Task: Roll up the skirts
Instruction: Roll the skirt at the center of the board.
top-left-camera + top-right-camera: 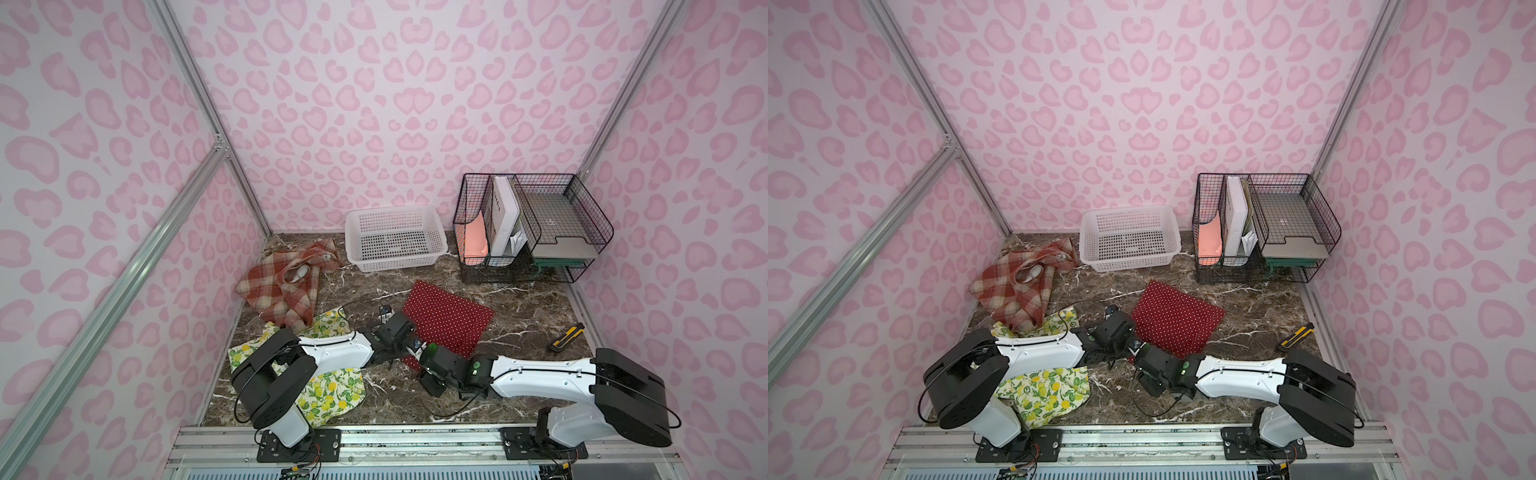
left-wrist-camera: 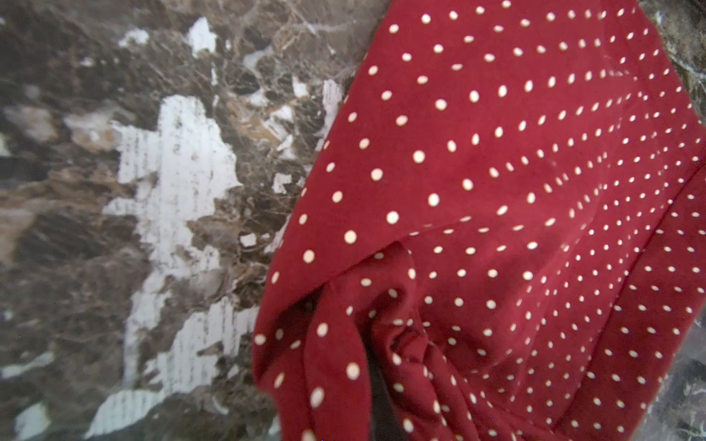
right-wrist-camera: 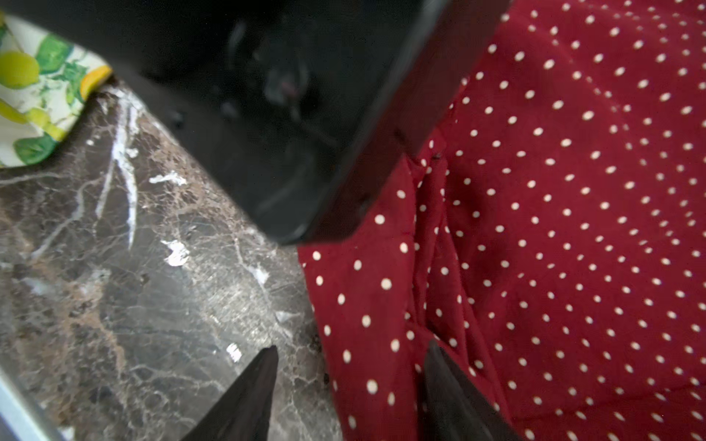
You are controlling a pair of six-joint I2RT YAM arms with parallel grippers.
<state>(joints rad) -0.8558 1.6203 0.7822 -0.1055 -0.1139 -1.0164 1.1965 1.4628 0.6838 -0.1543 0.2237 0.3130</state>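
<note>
The red polka-dot skirt [image 1: 449, 320] [image 1: 1177, 320] lies flat on the marble table, mid-centre. My left gripper [image 1: 415, 345] [image 2: 376, 385] is shut on its bunched near corner; red cloth [image 2: 496, 172] wraps the fingers. Right beside it, my right gripper [image 3: 352, 345] is open and straddles the same skirt's edge [image 3: 573, 229], with one fingertip [image 3: 267, 366] over bare marble and the other over cloth. The plaid skirt [image 1: 282, 286] [image 1: 1017, 286] lies crumpled at the back left. The lemon-print skirt [image 1: 332, 390] [image 1: 1050, 390] [image 3: 34, 95] is spread under the left arm.
A white lattice basket [image 1: 390, 211] stands at the back centre. A black wire file rack [image 1: 532, 224] with papers fills the back right corner. A yellow-black utility knife [image 1: 567, 336] lies by the right wall. The left gripper's black body [image 3: 286, 114] looms close in the right wrist view.
</note>
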